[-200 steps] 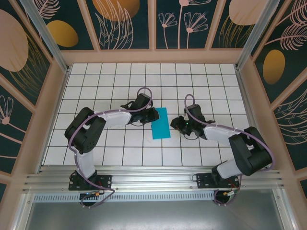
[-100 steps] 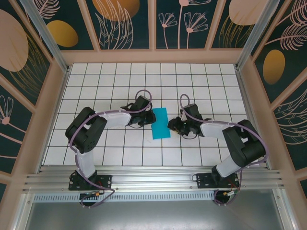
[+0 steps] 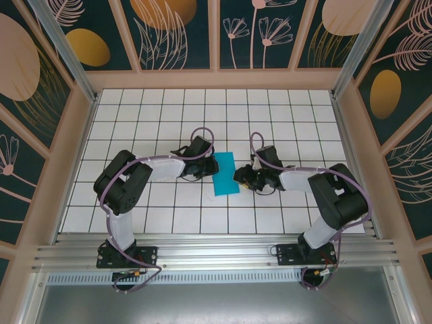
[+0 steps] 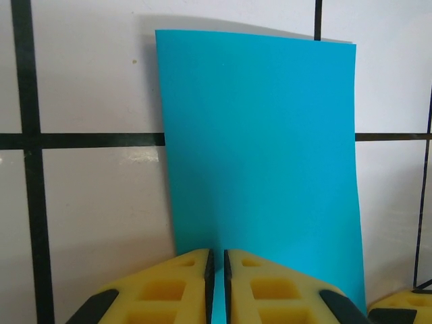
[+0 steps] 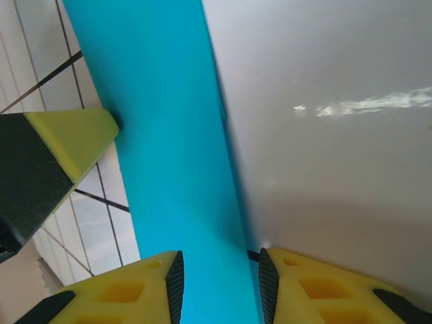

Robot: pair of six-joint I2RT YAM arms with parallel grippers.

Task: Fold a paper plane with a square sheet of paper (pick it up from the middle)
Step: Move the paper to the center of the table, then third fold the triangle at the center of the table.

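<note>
Top external: one teal sheet point(image 3: 225, 174), left hand point(image 3: 213, 168) nearly shut on it, right hand point(image 3: 237, 177) open around its other edge.

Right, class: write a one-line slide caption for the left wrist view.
Left pincer nearly shut on top of the teal sheet of paper, lying on the white gridded table.

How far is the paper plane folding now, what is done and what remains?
Done: the teal sheet of paper lies as a narrow rectangle, not a square, so a first half fold looks made. In hand: the left gripper is nearly shut on top of it, near its left edge; the right gripper holds open jaws around the opposite edge. Left: the nose and wing folds; no pointed shape yet.
</note>
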